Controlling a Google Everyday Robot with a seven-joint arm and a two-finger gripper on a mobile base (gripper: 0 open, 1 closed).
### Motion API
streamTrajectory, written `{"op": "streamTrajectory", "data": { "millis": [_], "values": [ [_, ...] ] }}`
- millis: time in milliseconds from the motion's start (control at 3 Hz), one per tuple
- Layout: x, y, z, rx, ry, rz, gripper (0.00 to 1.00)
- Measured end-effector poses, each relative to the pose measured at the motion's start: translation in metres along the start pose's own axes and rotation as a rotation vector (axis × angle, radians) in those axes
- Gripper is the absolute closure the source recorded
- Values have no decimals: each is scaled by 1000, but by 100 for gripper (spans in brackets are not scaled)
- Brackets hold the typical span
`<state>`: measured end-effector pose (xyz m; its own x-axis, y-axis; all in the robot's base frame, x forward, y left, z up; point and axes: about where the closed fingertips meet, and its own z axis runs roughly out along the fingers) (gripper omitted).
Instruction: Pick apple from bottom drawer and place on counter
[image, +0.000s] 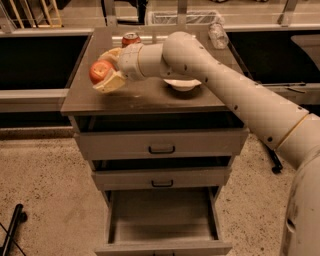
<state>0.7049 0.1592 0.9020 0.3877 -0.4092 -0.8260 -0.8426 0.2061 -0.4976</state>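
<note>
My gripper (101, 71) is over the left part of the counter (145, 95) and is opening around the apple (98, 70), a red-orange fruit between the cream fingers (111, 82). The apple hangs just above the counter's left side. The bottom drawer (162, 225) stands pulled open below, and its inside shows nothing in it. My arm reaches in from the right across the counter.
A white bowl (183, 84) sits on the counter, partly under my arm. A red soda can (131, 38) stands at the counter's back edge. A clear plastic bottle (218, 34) lies at the back right. The two upper drawers (161, 144) are nearly closed.
</note>
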Motion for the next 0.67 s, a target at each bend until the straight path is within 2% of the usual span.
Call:
{"op": "streamTrajectory", "data": {
  "millis": [667],
  "values": [
    [23,12,5,-15,56,68,14]
  ]
}}
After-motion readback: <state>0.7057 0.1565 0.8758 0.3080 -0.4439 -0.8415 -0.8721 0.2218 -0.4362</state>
